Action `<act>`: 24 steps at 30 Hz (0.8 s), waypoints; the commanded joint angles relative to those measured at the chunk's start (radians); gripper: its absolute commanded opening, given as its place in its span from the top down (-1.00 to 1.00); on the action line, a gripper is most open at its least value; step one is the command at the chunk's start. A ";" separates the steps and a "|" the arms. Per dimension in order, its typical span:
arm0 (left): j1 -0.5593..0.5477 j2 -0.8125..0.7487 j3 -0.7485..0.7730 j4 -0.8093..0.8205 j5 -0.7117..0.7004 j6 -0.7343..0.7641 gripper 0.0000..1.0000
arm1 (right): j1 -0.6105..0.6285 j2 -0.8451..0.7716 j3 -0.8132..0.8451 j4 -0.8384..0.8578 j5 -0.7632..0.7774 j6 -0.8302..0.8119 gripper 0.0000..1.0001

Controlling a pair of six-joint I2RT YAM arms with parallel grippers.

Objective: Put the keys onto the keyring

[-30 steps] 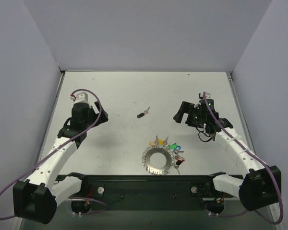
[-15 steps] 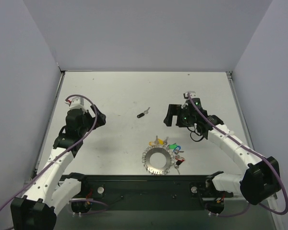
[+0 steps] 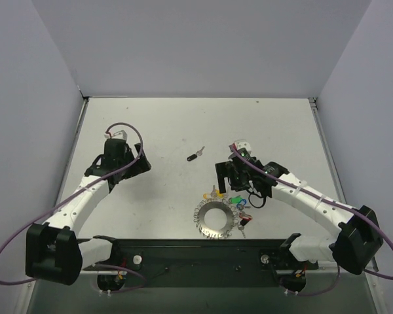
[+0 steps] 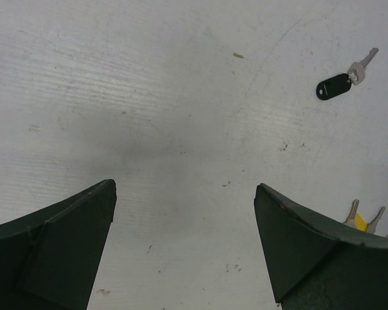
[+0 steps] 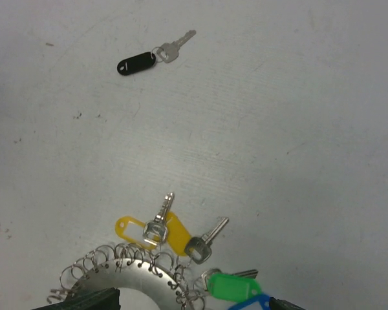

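Note:
The keyring (image 3: pixel 216 221) is a wide flat silver ring with small loops round its rim, lying near the table's front middle. Keys with yellow (image 3: pixel 215 192), green (image 3: pixel 234 200) and blue (image 3: pixel 242 203) tags cluster on its far-right rim. The right wrist view shows the keyring (image 5: pixel 126 279), yellow tags (image 5: pixel 174 232) and green tag (image 5: pixel 233 286) close below. A black-headed key (image 3: pixel 195 156) lies alone farther back. My right gripper (image 3: pixel 224 175) hovers open over the ring's far rim. My left gripper (image 3: pixel 139 164) stands open over bare table, with the black key (image 4: pixel 334 86) ahead of it to the right.
The white tabletop (image 3: pixel 170 124) is walled by grey panels at the back and sides. A black mounting bar (image 3: pixel 196 252) runs along the near edge just in front of the keyring. Purple cables loop off both arms.
My right arm has swung left and down from the right side to just above the keys at the ring. My left wrist has shifted a little to the right. Both grippers stay open.

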 commanded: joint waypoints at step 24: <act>-0.054 0.154 0.005 0.187 0.225 -0.013 -0.87 | 0.130 -0.033 -0.156 -0.221 -0.106 0.247 -0.33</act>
